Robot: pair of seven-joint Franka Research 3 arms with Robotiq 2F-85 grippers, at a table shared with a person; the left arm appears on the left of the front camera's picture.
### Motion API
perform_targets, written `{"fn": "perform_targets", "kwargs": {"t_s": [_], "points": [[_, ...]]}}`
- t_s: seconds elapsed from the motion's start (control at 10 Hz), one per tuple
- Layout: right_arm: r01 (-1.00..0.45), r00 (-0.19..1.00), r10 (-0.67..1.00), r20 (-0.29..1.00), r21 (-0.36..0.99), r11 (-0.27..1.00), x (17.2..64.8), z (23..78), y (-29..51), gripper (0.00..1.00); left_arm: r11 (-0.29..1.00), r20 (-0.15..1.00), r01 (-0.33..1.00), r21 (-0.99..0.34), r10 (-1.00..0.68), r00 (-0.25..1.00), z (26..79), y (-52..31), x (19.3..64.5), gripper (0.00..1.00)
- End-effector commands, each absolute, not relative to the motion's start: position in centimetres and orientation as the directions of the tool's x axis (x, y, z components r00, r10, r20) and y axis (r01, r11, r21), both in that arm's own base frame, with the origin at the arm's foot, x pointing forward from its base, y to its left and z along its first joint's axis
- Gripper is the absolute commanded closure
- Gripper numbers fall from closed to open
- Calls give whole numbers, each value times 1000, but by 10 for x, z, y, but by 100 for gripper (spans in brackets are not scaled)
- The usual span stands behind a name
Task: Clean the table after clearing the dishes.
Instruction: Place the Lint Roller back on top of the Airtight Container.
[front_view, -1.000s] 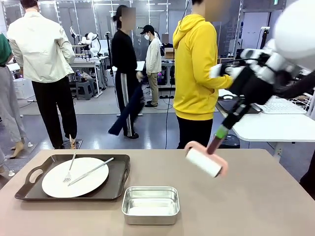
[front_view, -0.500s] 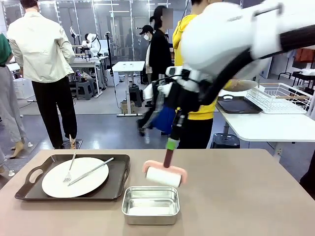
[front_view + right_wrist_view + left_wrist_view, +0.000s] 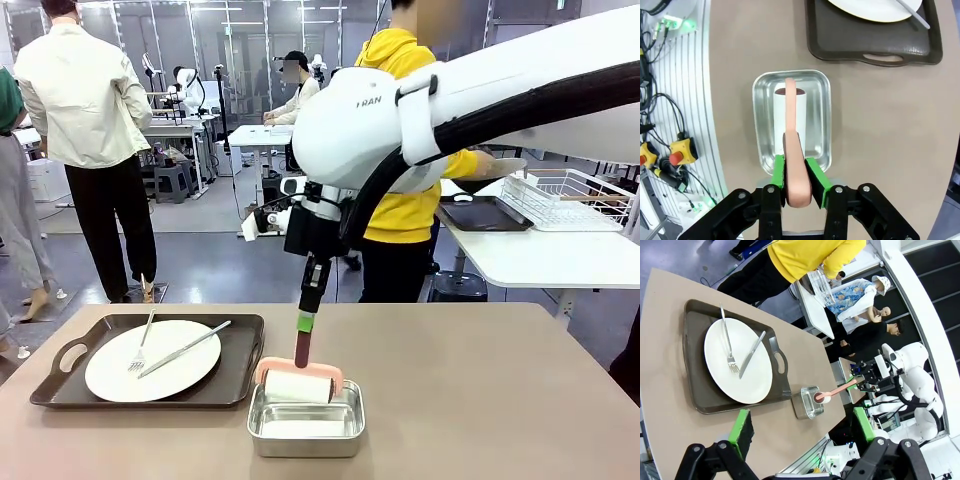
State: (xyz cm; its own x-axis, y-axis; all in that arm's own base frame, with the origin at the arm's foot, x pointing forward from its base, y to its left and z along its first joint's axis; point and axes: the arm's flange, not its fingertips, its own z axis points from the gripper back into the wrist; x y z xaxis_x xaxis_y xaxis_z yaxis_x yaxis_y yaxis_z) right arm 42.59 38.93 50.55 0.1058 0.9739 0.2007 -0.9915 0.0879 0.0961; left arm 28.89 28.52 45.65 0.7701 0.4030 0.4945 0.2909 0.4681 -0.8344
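Matte table (image 3: 480, 380), shiny steel tin (image 3: 300, 440), glossy plate (image 3: 172, 386)

Front view, as I see it: on the table (image 3: 480, 400), the tray (image 3: 240, 340) sits at left, bearing the plate (image 3: 110, 380); on the plate the fork (image 3: 141, 352) lies left of the knife (image 3: 185, 348). The tin (image 3: 305, 437) stands just right of the tray, nearer me, with the roller (image 3: 297, 387) held just above it.

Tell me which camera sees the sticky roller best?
The right wrist view: it looks straight down on the roller, its handle clamped in the right hand, its roll over the tin. The front view shows it side-on; the left wrist view, tiny.
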Motion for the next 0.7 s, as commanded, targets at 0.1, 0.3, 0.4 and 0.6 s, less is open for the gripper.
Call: {"fn": "perform_targets", "kwargs": {"t_s": [0.1,0.3,0.4,0.6], "points": [[-996,71,978,197,74,58,443,491,388,76,462,499,300,-835,405,766,459,286,286,0],[-990,107,972,209,109,85,452,475,389,76,462,499,300,-835,405,766,459,286,286,0],[-990,115,970,213,107,93,454,469,390,76,462,499,300,-835,405,766,459,286,286,0],[-989,134,973,190,89,119,466,452,394,76,462,499,300,-835,405,766,459,286,286,0]]}}
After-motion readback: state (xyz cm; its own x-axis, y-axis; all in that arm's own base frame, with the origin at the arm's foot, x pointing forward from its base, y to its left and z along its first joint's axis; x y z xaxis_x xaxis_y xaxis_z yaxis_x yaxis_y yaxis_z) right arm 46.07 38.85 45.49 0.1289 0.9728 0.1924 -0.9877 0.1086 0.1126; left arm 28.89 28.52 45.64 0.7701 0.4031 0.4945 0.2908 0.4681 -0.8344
